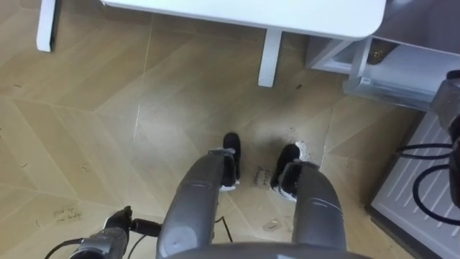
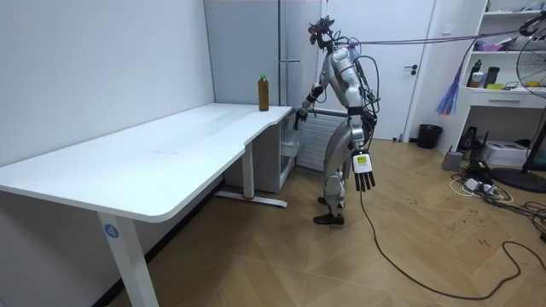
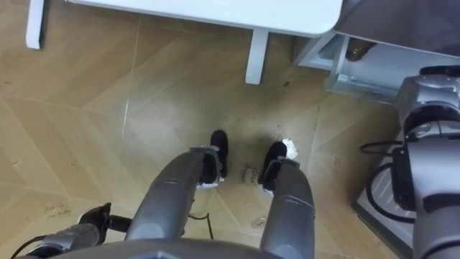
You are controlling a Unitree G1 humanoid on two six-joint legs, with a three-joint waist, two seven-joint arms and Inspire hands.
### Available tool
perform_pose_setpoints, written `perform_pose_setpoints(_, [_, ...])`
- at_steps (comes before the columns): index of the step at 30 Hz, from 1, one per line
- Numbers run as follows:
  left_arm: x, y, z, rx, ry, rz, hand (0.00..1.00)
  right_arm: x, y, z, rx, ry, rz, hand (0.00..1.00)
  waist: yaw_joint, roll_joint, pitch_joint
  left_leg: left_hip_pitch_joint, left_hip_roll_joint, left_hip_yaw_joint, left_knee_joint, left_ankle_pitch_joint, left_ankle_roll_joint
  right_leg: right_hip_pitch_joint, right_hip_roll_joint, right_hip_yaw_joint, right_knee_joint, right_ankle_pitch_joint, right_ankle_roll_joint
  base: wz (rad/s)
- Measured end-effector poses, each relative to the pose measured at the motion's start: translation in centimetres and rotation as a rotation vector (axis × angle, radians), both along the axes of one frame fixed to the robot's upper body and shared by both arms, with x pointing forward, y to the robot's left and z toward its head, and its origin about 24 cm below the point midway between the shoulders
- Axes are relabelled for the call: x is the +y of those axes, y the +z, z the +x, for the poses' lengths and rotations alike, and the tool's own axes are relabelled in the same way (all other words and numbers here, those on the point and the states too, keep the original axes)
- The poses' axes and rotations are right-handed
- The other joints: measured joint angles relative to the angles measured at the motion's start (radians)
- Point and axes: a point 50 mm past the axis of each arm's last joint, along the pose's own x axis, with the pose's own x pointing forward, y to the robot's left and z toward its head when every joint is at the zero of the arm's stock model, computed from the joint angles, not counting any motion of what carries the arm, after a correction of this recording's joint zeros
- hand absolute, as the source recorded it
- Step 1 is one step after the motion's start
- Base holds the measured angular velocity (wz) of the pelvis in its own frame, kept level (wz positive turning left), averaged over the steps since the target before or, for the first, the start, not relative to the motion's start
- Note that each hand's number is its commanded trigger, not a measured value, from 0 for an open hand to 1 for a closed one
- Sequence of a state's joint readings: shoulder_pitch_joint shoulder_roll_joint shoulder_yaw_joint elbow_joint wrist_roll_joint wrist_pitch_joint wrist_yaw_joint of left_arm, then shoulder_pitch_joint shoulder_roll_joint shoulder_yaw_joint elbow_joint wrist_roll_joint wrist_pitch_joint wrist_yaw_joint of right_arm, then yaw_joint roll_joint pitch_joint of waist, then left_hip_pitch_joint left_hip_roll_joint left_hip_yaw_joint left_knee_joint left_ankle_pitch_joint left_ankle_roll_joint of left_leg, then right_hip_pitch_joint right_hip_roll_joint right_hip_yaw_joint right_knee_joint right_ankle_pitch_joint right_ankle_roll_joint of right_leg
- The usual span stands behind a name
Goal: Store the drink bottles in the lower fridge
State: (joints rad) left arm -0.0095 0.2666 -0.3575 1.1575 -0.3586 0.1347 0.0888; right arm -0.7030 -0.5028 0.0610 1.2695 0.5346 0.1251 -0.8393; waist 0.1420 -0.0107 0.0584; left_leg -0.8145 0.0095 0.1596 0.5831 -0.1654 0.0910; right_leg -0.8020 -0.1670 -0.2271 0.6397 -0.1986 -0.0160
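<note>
A brown drink bottle [image 2: 264, 92] with a green cap stands upright on the far end of the white desk [image 2: 171, 145], close to the tall grey fridge [image 2: 290, 51]. I stand between the desk's end and the fridge, facing them. The fridge's lower compartment [image 1: 402, 72] is open, with its ribbed white door [image 1: 417, 194] swung out to my right. My right hand [image 2: 300, 112] reaches forward at the desk's corner, beside the bottle and apart from it. My left hand [image 2: 364, 172] hangs by my side with straight fingers and holds nothing.
The desk's white leg [image 1: 269, 57] stands on the wooden floor just ahead of my feet. A small brownish thing [image 1: 381, 49] lies in the open compartment, too small to identify. Shelves, a fan [image 2: 533, 60] and a bin [image 2: 429, 136] stand at the room view's right.
</note>
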Motion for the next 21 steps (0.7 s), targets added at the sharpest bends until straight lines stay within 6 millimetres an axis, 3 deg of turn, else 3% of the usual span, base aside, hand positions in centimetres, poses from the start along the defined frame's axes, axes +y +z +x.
perform_pose_setpoints(8, [0.1, 0.0, 0.0, -0.004, -0.002, -0.001, 0.00, 0.0, 0.1, 0.3, -0.083, 0.021, 0.066, 0.00, -0.001, 0.004, -0.0026, 0.008, -0.004, 0.000, 0.000, 0.000, 0.001, 0.006, 0.000, -0.001, 0.004, 0.002, 0.002, 0.00])
perform_pose_setpoints(16, [0.6, 0.2, 0.2, -0.020, 0.031, -0.014, 0.00, -0.4, -1.8, -1.0, -0.050, 0.080, 0.115, 0.00, -0.003, 0.007, -0.0053, 0.091, -0.001, -0.003, -0.005, -0.003, -0.002, 0.094, 0.001, -0.008, -0.001, -0.006, 0.001, 0.02])
perform_pose_setpoints(20, [1.0, 0.3, 0.1, -0.018, 0.028, -0.023, 0.00, -0.8, -3.0, -2.2, -0.009, 0.100, 0.131, 0.00, -0.010, 0.008, -0.0176, 0.160, 0.000, -0.006, -0.031, -0.005, -0.009, 0.166, -0.001, -0.019, -0.030, -0.009, 0.006, 0.01])
perform_pose_setpoints(21, [1.2, 0.3, -0.1, -0.013, 0.031, -0.025, 0.00, -0.9, -3.6, -2.9, 0.015, 0.104, 0.132, 0.00, -0.010, 0.003, -0.0238, 0.189, -0.001, -0.002, -0.046, -0.003, -0.010, 0.192, -0.001, -0.020, -0.044, -0.006, 0.009, 0.00])
